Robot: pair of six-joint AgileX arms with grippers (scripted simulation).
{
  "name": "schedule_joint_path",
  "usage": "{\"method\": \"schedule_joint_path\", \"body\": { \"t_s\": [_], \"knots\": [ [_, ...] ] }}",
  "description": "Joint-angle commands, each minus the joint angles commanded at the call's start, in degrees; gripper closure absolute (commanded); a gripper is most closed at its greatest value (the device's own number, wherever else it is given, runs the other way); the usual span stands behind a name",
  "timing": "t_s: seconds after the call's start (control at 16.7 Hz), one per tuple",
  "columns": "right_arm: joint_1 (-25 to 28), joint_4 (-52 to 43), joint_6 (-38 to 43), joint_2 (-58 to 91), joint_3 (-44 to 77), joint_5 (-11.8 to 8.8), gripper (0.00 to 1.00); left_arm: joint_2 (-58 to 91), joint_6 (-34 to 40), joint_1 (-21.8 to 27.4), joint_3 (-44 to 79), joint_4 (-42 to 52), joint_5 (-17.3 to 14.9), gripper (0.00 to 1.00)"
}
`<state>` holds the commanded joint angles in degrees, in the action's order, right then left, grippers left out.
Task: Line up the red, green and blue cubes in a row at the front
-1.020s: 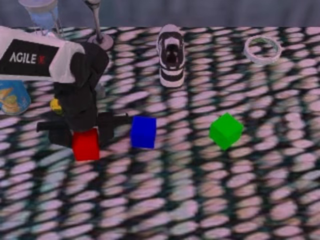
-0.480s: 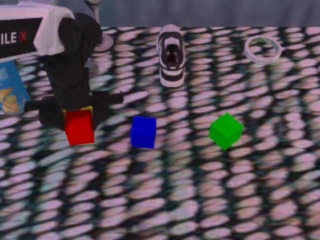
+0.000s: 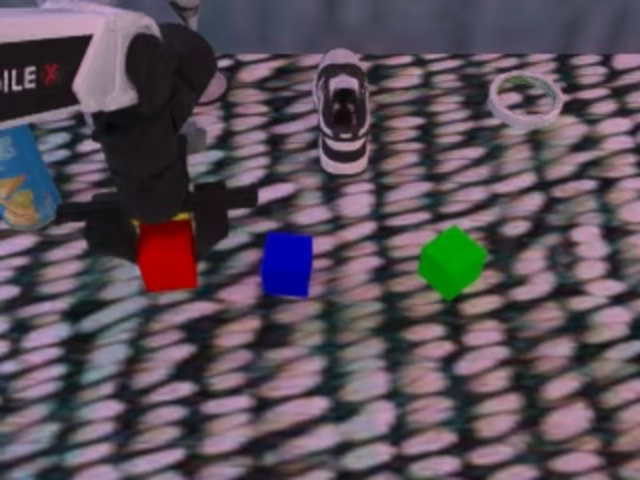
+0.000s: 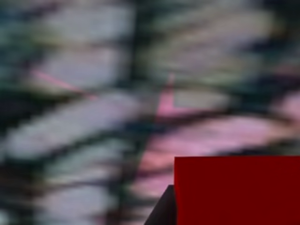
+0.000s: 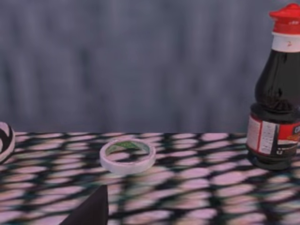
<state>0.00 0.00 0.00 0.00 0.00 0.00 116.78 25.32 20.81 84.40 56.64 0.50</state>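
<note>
The red cube (image 3: pixel 167 256) hangs at the table's left, and my left gripper (image 3: pixel 163 238) is shut on it, black fingers (image 3: pixel 211 222) on either side. In the left wrist view the red cube (image 4: pixel 236 190) fills the corner with a dark finger (image 4: pixel 165 210) against its side, above the patterned cloth. The blue cube (image 3: pixel 287 264) rests just right of it, apart. Farther right lies the green cube (image 3: pixel 452 261), turned at an angle. My right gripper (image 5: pixel 93 211) is out of the top view and shows only as a dark tip in the right wrist view.
A black-and-white shoe (image 3: pixel 343 110) lies at the back centre and a tape roll (image 3: pixel 525 97) at the back right. A blue snack bag (image 3: pixel 20 190) sits at the left edge. A sliver of yellow (image 3: pixel 180 215) peeks from behind the red cube. A dark sauce bottle (image 5: pixel 279 93) stands beyond the tape.
The left gripper carried the red cube off its earlier spot toward the back left, then shifted it slightly right. The blue and green cubes have not moved.
</note>
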Motion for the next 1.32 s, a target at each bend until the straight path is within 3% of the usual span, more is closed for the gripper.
{"method": "schedule_joint_path", "body": {
  "t_s": [0.42, 0.54, 0.96, 1.32],
  "knots": [
    [0.0, 0.0, 0.0, 0.0, 0.0, 0.0, 0.00, -11.1, 13.1, 17.7, -11.9, -0.4, 0.2, 1.00],
    [0.0, 0.0, 0.0, 0.0, 0.0, 0.0, 0.00, -13.5, 15.5, 20.6, -14.2, -0.7, 0.2, 1.00],
    [0.0, 0.0, 0.0, 0.0, 0.0, 0.0, 0.00, -13.4, 16.0, 20.8, -15.2, -1.7, 0.2, 1.00],
    [0.0, 0.0, 0.0, 0.0, 0.0, 0.0, 0.00, -8.5, 16.1, 21.1, -22.4, -14.5, 0.2, 1.00]
  ]
}}
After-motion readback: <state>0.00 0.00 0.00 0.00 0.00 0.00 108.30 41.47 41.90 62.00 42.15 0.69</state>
